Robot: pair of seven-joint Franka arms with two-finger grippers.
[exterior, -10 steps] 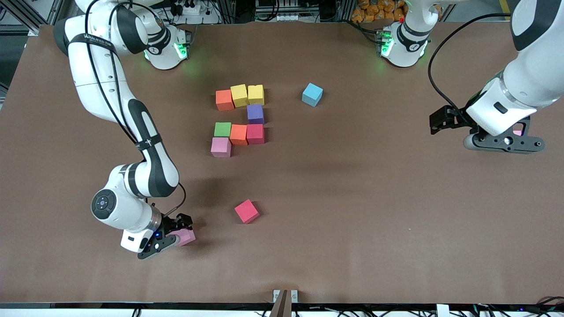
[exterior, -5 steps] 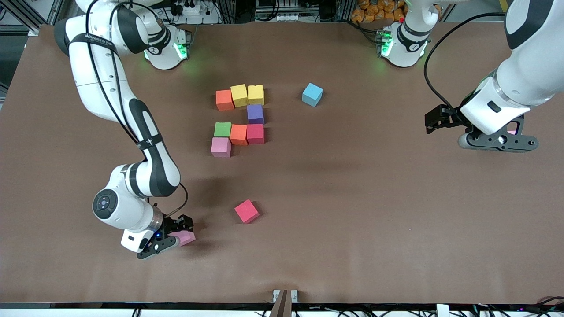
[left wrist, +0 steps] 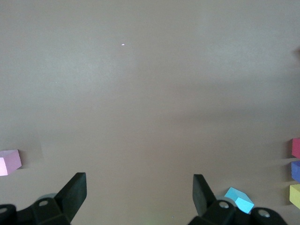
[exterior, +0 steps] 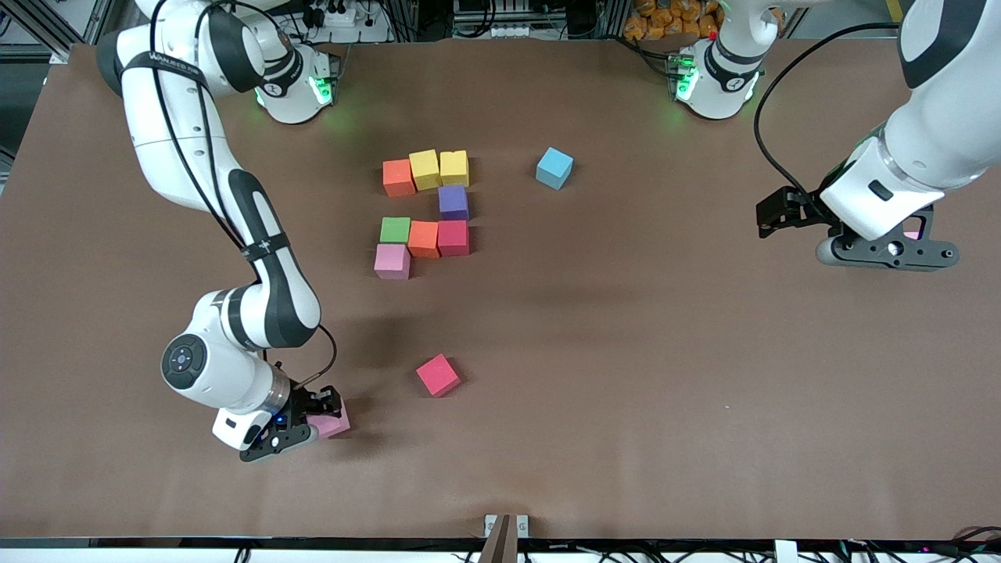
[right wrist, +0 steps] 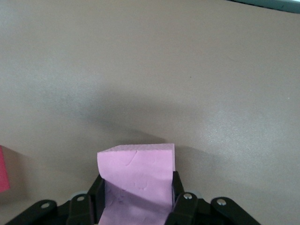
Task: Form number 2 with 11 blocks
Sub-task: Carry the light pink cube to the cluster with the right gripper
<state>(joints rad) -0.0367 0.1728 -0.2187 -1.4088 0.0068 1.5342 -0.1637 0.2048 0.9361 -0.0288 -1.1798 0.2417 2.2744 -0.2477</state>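
Note:
My right gripper is low at the table near the front camera, toward the right arm's end, shut on a pink block with a finger pressed on each side. The partly built number 2 lies mid-table: an orange, two yellow, a purple, a row of green, orange and red, and a pink block nearest the camera. A loose red block and a light blue block lie apart. My left gripper waits open over the left arm's end.
Another pink block lies on the table under my left gripper; only a sliver of it shows in the front view. The brown table ends near the front camera at a small metal bracket.
My right gripper's fingers have shut onto the pink block and nudged it a little. The left gripper shifted slightly and stayed open.

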